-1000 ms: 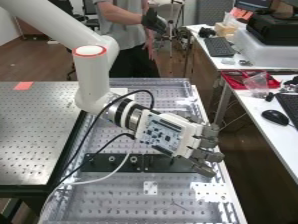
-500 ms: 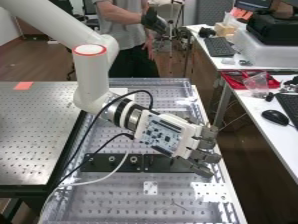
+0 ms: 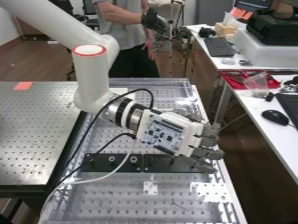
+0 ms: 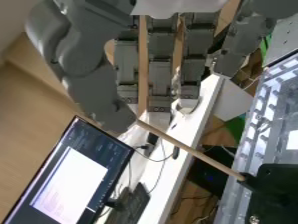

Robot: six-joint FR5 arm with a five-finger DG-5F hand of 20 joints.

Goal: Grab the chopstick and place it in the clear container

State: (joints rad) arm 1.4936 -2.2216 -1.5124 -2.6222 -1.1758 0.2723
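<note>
A smooth white tubular arm (image 3: 50,22) is showing a red ring (image 3: 90,55) around a round white cap (image 3: 90,50). Black and silver bands (image 3: 126,113) are circling its wrist. The boxy white-cased hand (image 3: 206,142) is bearing a pale circuit board (image 3: 159,135), a looping black cable (image 3: 136,91) and blocky dark grey fingers (image 4: 159,75).

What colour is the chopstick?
The chopstick is light tan, like plain wood; it shows best in the wrist view.

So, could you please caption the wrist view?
A tan wooden chopstick slants from a black block toward a dark grey robot hand.
</note>
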